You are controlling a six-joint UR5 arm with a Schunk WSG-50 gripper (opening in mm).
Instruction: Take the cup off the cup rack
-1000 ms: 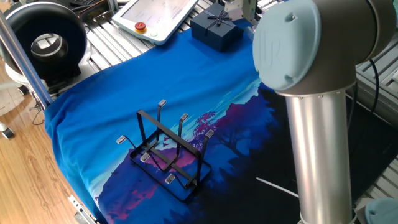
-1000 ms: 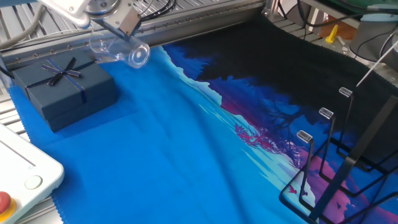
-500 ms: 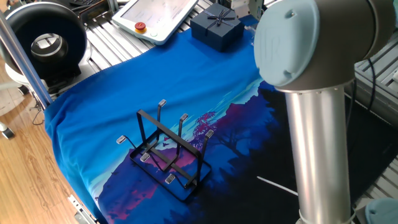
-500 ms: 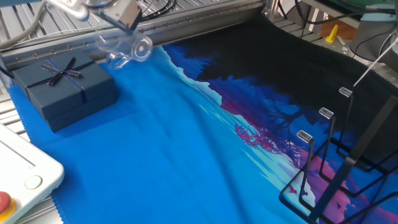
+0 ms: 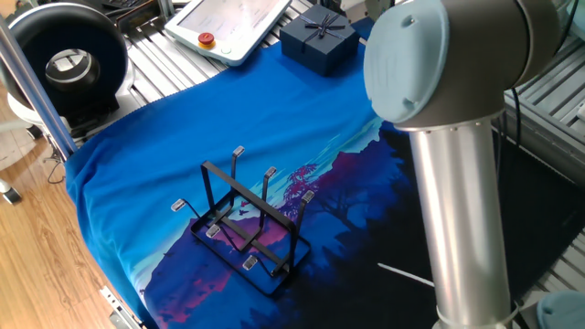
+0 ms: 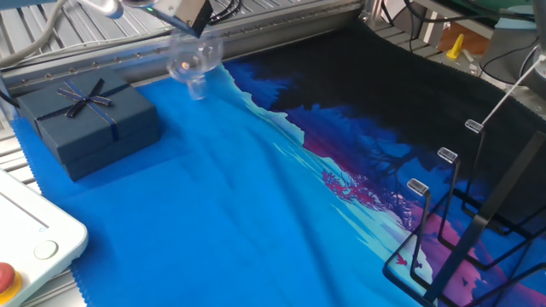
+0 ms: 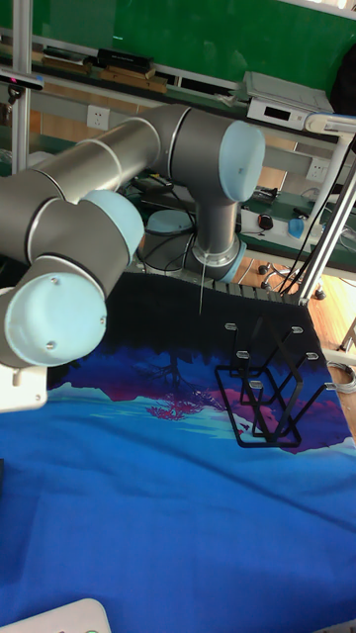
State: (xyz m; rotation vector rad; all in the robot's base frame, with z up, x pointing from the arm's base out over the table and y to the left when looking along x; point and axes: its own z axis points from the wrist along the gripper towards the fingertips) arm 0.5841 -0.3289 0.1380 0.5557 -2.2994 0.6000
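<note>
The cup (image 6: 194, 63) is a small clear mug hanging in the air over the far edge of the blue cloth, its handle pointing down. My gripper (image 6: 191, 26) comes in from the top edge of that view and is shut on the cup's upper side. The cup rack (image 5: 247, 227) is a black wire frame with grey-tipped prongs, standing on the cloth far from the cup. It also shows as the cup rack (image 6: 465, 223) at the lower right and the cup rack (image 7: 277, 381), with no cup on it. In the other two views the arm hides gripper and cup.
A navy gift box (image 6: 85, 119) with a ribbon lies just left of and below the cup, seen too as the gift box (image 5: 318, 37). A white teach pendant (image 5: 228, 23) sits in front of it. In another view the arm's big elbow (image 5: 439, 64) blocks the right side.
The gripper has carried the cup rightward, away from above the gift box. The cup has turned from lying sideways to handle-down. The rack has not moved.
</note>
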